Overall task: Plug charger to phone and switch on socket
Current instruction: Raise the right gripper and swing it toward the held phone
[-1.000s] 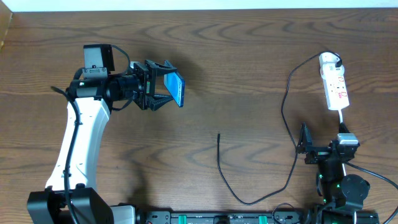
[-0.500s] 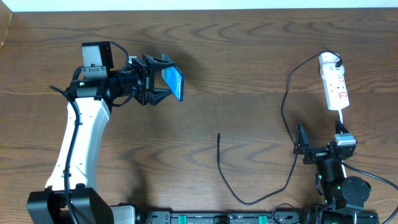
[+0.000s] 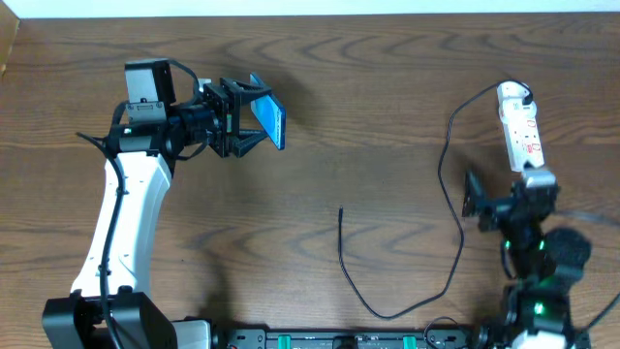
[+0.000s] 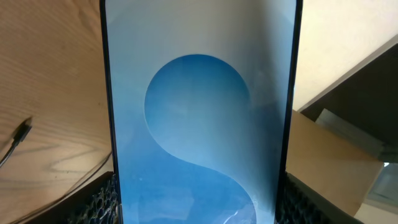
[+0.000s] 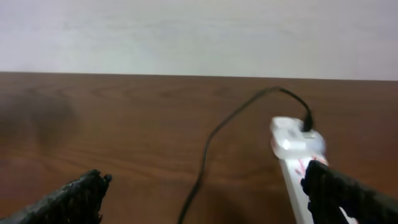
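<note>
The phone (image 3: 273, 123), light-blue screen with a darker blue oval, hangs above the table's back left, tilted upright. My left gripper (image 3: 254, 126) is shut on it, one finger on each long edge. In the left wrist view the phone (image 4: 199, 118) fills the picture between my fingers (image 4: 99, 200). The charger (image 3: 441, 174) is a thin black cable; its free tip (image 3: 341, 209) lies mid-table and its plug (image 3: 524, 96) sits in the socket (image 3: 523, 134), a white strip at the back right. My right gripper (image 3: 506, 197) is open just short of the socket (image 5: 291, 144), holding nothing.
The charger's cable loops down towards the table's near edge (image 3: 387, 314) and back up between the two arms. A cardboard box corner (image 3: 8, 44) shows at the far left. Thick robot cables run along the arms.
My left gripper has carried the phone a little towards the back. The right arm has moved away from the near edge towards the socket, its jaws still wide.
</note>
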Controlling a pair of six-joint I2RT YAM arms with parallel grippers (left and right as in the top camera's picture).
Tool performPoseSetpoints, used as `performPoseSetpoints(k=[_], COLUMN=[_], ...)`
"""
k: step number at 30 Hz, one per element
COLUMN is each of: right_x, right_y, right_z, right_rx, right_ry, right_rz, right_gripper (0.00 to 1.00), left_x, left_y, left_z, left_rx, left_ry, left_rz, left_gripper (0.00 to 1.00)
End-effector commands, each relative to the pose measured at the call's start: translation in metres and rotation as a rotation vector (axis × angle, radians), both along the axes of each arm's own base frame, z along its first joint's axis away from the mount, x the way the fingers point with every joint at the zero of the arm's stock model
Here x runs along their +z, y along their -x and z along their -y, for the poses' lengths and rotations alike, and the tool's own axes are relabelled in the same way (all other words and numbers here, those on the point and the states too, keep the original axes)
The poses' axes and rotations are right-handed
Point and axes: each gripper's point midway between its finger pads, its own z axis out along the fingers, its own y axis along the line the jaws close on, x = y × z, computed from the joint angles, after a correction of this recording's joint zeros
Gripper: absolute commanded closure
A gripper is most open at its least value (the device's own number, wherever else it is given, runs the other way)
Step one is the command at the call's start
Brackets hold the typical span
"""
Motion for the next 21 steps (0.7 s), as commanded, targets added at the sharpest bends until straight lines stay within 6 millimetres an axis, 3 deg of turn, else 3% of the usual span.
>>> performPoseSetpoints(k=[1,9,13,16,21], right_x=[0.016,0.032,0.032,0.031,0.051], right_y=[-0.025,-0.085,-0.083,-0.085,-0.09], right_z=[-0.021,-0.062,-0.084,-0.083,-0.082], right_rx=[0.158,0.523,0.739,0.738,0.736], right_ry=[-0.016,-0.185,-0.251,-0.256,-0.273], right_rz=[-0.029,-0.136,-0.137,-0.136,-0.074], right_gripper=[0.01,0.01,0.01,0.01,0.01], left_x=[0.006,0.004,-0.004,-0.004,-0.01], left_y=[-0.002,-0.016,-0.025,-0.024,-0.023], left_z=[-0.003,-0.014,-0.026,-0.023,-0.009], left_rx=[0.02,0.101,0.174,0.166,0.155], left_ry=[-0.011,-0.06,-0.131,-0.131,-0.177], left_rz=[0.019,0.04,0.035,0.035,0.038], left_gripper=[0.93,0.93,0.93,0.93,0.93])
